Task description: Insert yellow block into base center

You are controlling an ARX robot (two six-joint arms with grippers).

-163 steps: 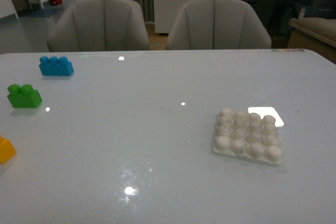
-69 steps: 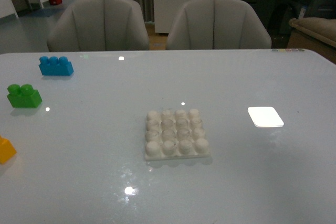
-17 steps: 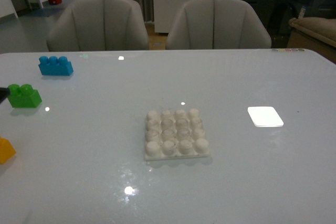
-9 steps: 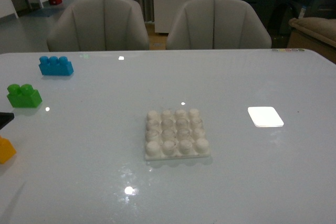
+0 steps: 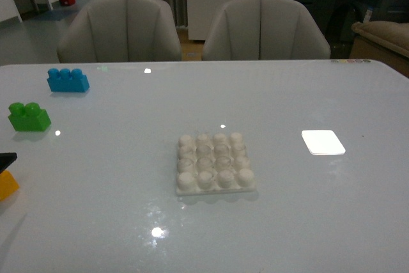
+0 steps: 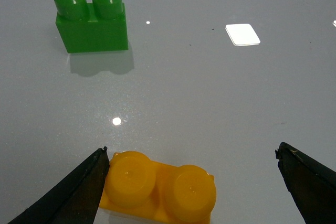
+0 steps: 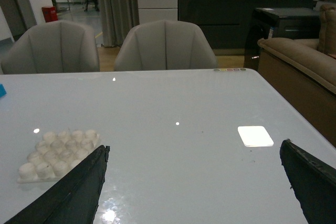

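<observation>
Left wrist view: The small yellow-orange plastic brick with two round studs (image 6: pixel 160 190) sat on the glossy pale grey worktop (image 6: pixel 210 93), studs up. Its long axis ran across the gap of the left hand (image 6: pixel 191 152), slightly skewed. The two dark fingers were spread wide. One finger (image 6: pixel 68 192) was just beside one end of the yellow block, and contact could not be confirmed. The other finger (image 6: pixel 310 179) was well apart from it. A green two-stud brick (image 6: pixel 92 22) stood farther off, upright. A flat bright white patch (image 6: pixel 242 34) lay on the surface beyond.

Front view: The yellow block was at the far left edge of the frame, cut by it, so its direction could not be told here. A dark fingertip (image 5: pixel 6 159) showed just above it. The flat square white plate with a 4x4 grid of rounded studs (image 5: pixel 214 164) lay mid-worktop, well apart from the yellow block, with nothing on its studs. The green brick and a blue three-stud brick (image 5: pixel 67 80) stood at the far left. Two grey upholstered chairs (image 5: pixel 121 29) stood behind the worktop.

Right wrist view: The right hand (image 7: pixel 194 150) was spread wide and held nothing. The base and the white patch lay ahead of it. A beige sofa (image 7: pixel 304 61) and a dark cabinet (image 7: pixel 231 19) stood in the dim room.
</observation>
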